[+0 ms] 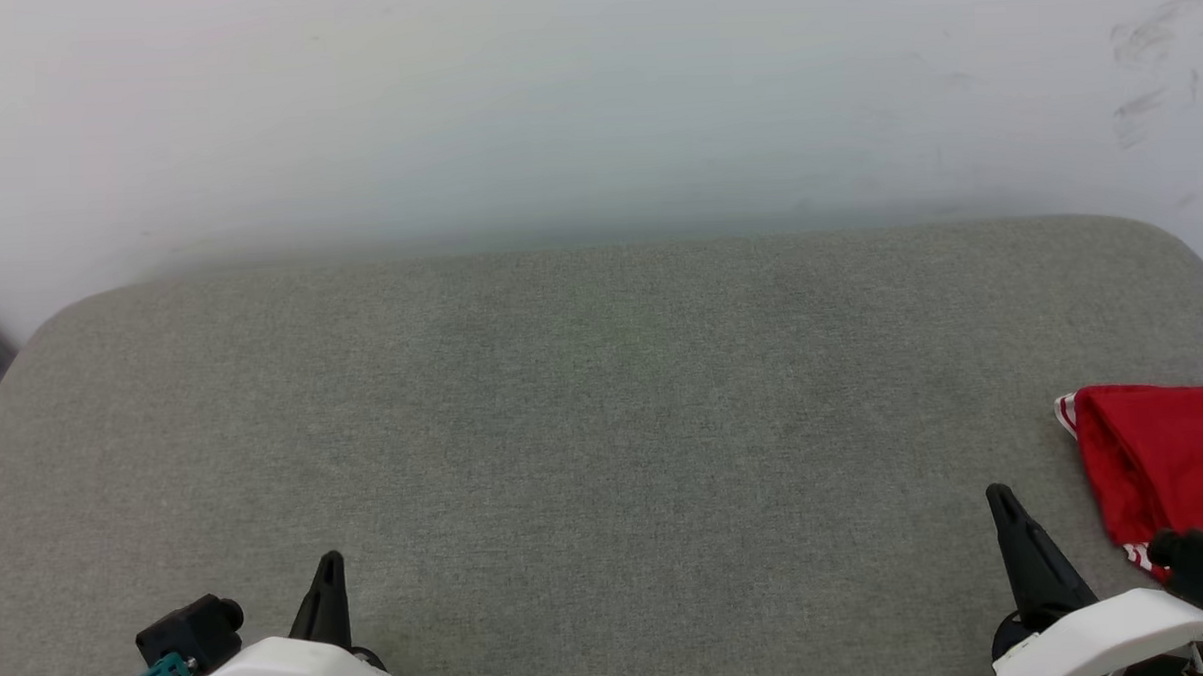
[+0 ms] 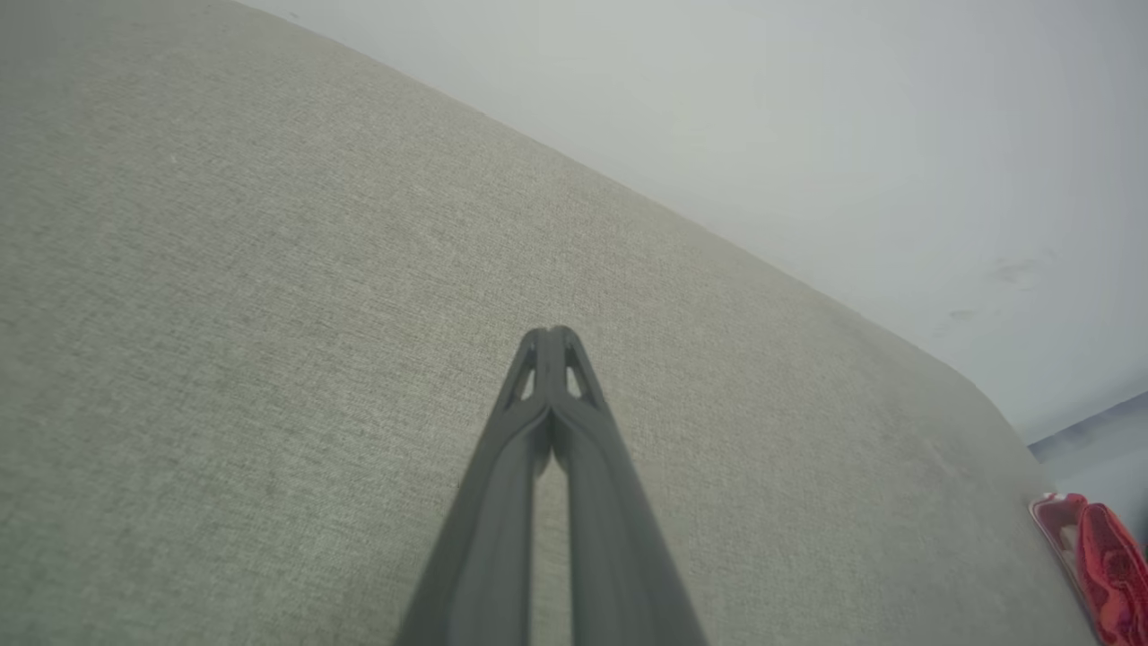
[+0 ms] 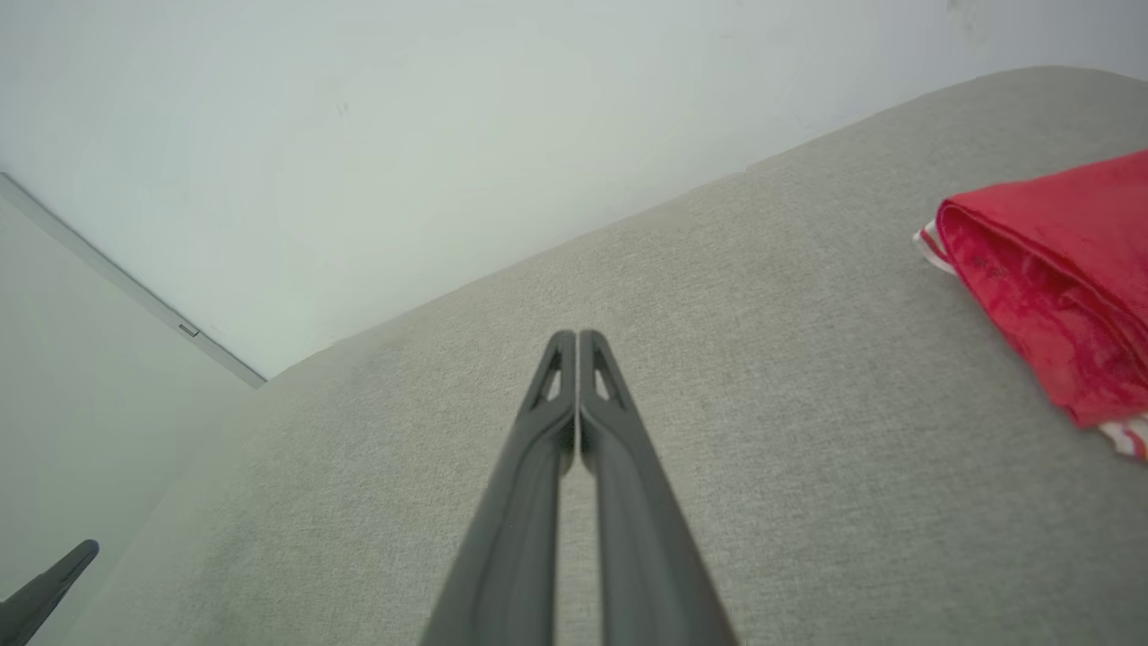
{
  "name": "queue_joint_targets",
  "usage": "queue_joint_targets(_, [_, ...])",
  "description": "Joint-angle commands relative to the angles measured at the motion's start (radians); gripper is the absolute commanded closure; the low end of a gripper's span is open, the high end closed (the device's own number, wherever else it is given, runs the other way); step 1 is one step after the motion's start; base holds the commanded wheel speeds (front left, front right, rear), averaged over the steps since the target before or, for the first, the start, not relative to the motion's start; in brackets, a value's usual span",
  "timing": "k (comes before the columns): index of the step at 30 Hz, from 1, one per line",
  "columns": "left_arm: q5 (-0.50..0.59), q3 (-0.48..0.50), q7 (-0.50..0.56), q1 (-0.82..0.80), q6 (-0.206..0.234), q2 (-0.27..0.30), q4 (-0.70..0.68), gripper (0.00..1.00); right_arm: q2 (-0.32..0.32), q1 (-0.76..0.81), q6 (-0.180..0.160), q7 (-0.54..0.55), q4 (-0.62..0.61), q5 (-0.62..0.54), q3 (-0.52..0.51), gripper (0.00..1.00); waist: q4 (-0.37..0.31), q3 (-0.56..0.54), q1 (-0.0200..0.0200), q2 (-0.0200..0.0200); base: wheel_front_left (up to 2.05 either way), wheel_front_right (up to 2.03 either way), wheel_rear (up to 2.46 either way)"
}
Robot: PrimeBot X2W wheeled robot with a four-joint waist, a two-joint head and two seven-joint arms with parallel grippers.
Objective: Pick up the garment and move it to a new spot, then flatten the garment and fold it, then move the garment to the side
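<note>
Both are sitting closed and empty: left gripper [image 1: 331, 563], right gripper [image 1: 999, 496]. Garment [image 1: 1156, 449] is lying folded at the table's [image 1: 604, 398] right edge, just beside the right wrist. A careless arm swing is risking snagging it, undoing the fold or dragging it off.
</note>
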Motion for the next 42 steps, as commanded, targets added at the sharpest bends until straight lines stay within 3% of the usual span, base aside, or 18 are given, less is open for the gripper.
queue_joint_targets(1, [-0.031,0.020,0.008,-0.035,-0.013,-0.002,-0.009,1.00,-0.006,-0.038,0.000,0.002,-0.005,0.044,-0.003,1.00,0.000,0.001,0.0000,-0.0001,0.00,0.00,0.00])
queue_joint_targets(42, [-0.415,0.194,0.141,-0.081,-0.161,-0.109,0.018,1.00,-0.008,-0.118,0.000,0.022,0.106,0.575,-0.032,1.00,0.011,0.020,0.0000,-0.0001,0.00,0.00,0.00])
